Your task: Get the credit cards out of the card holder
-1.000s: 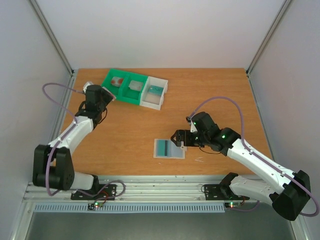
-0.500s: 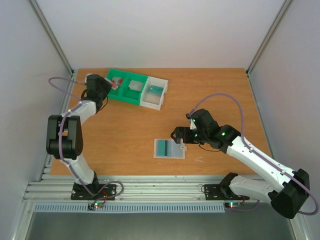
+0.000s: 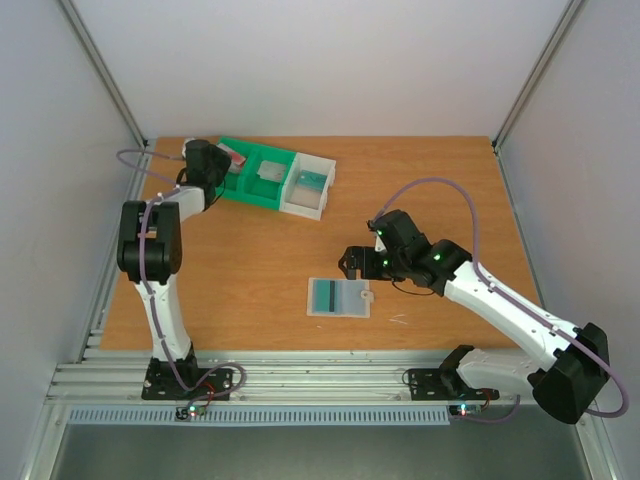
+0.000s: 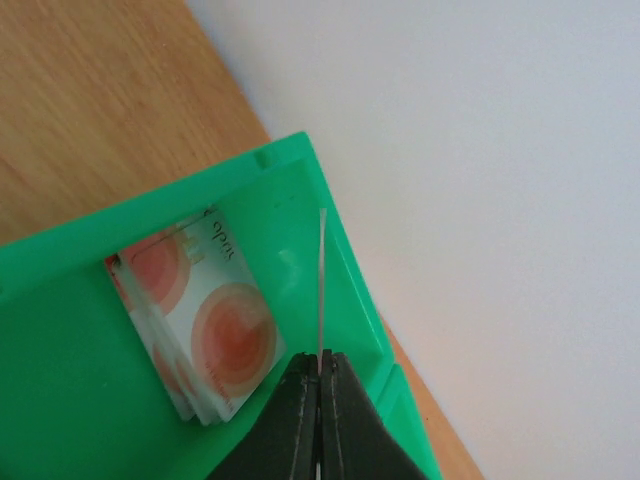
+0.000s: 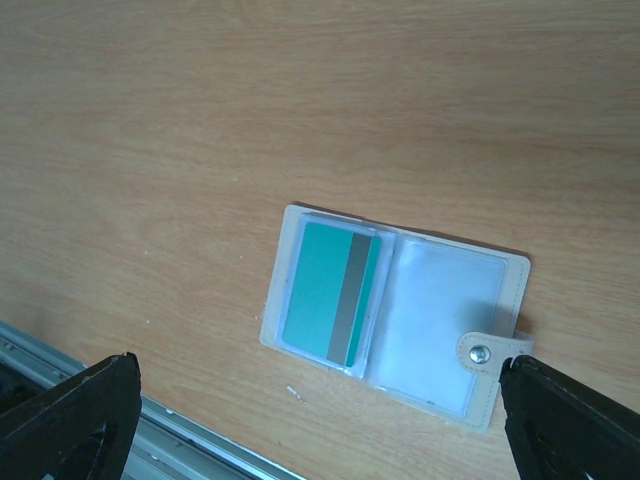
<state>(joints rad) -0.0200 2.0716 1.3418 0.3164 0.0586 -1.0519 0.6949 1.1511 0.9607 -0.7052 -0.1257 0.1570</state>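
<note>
Left jaws: pressing together on a thin flat card seen edge-on, its face not readable; the left gripper is hanging over the end compartment of the green-and-white plastic compartment tray.
Tray contents: white credit cards with red rings are lying stacked in that green compartment, beside the pinched card.
Right jaws: standing spread wide, gripping nothing; the right gripper is hovering near the holder, apart from it.
Card holder: the pale blue-grey translucent two-panel sleeve is lying open and flat on the wooden table; its white snap tab is sticking out at one side.
Card in holder: a teal rectangular card with a grey stripe is sitting in one panel; the other panel is looking empty.
Handling, judged: the card is looking light, stiff and slick; the sleeve is looking soft and likely to slide or lift; best taken by the card's exposed edge at the pocket mouth while pinning the sleeve; which edge is open cannot be told.
</note>
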